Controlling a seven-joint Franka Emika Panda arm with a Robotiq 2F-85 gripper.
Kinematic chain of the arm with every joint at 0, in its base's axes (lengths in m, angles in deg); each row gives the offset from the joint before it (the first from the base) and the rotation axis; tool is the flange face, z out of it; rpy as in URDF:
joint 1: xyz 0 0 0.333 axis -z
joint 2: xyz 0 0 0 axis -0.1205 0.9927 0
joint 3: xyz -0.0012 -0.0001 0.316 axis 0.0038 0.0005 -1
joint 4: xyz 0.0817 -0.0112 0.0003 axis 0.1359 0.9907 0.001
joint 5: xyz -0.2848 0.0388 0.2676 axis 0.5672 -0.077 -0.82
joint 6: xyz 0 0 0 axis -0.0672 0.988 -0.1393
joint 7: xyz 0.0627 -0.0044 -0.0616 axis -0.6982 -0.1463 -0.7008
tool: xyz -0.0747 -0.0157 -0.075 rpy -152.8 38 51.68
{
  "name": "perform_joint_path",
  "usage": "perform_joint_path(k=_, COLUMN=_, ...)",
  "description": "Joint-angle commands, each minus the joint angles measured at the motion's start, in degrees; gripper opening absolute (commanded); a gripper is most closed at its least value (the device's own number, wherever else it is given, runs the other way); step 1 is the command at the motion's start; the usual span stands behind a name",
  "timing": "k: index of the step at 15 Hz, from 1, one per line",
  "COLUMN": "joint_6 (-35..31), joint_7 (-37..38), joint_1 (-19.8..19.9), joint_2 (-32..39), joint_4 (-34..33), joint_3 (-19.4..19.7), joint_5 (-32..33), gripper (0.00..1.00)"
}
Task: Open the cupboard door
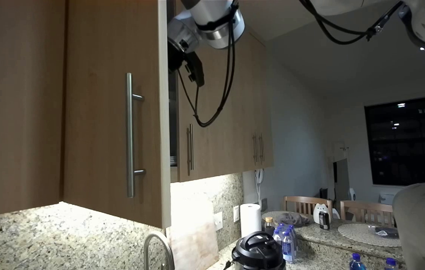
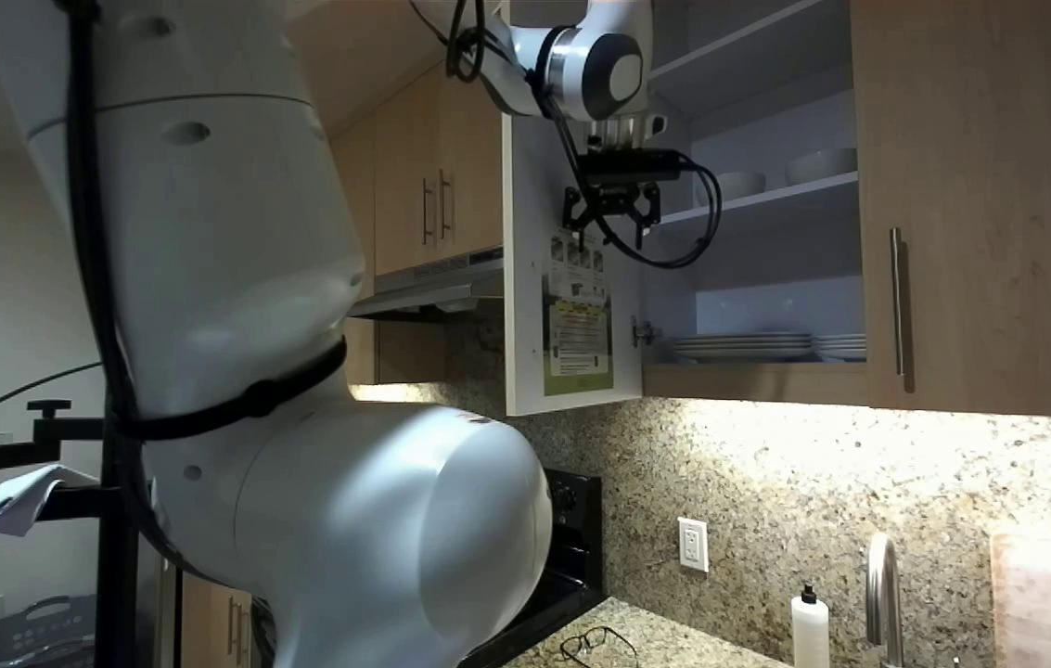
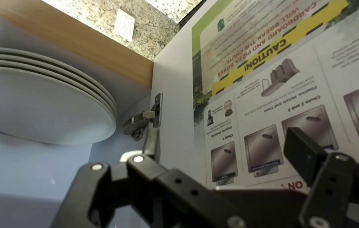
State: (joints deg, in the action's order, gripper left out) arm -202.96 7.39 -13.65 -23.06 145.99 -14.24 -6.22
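The cupboard door (image 1: 96,123) stands swung open in both exterior views. Its silver bar handle (image 1: 129,135) is on the light-brown outer face. Its white inner face (image 2: 530,325) carries a printed poster (image 2: 578,325), and this inner face also fills the middle of the wrist view (image 3: 176,82). My gripper (image 2: 611,237) points down on the inner side of the door, between the door and the shelves. In the wrist view the gripper (image 3: 227,147) has its fingers apart with nothing between them, in front of the poster. Whether a finger touches the door cannot be told.
Plates (image 2: 743,347) stand on the low shelf, bowls (image 2: 822,165) on the shelf above. A metal hinge (image 3: 149,115) is near the left finger. The matching closed door (image 2: 989,204) is beside the opening. A range hood (image 2: 437,283) is behind the open door.
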Motion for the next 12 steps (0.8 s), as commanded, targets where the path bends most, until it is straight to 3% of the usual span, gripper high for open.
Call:
perform_joint_path(k=1, joint_6=0.3, joint_7=-1.3, joint_1=0.5, joint_2=1.4, joint_4=-1.5, joint_3=-1.0, joint_5=-1.4, gripper=1.0)
perform_joint_path(k=12, joint_6=1.3, joint_7=-1.3, joint_1=2.3, joint_2=0.4, joint_4=-1.3, joint_3=0.9, joint_5=-1.7, gripper=1.0)
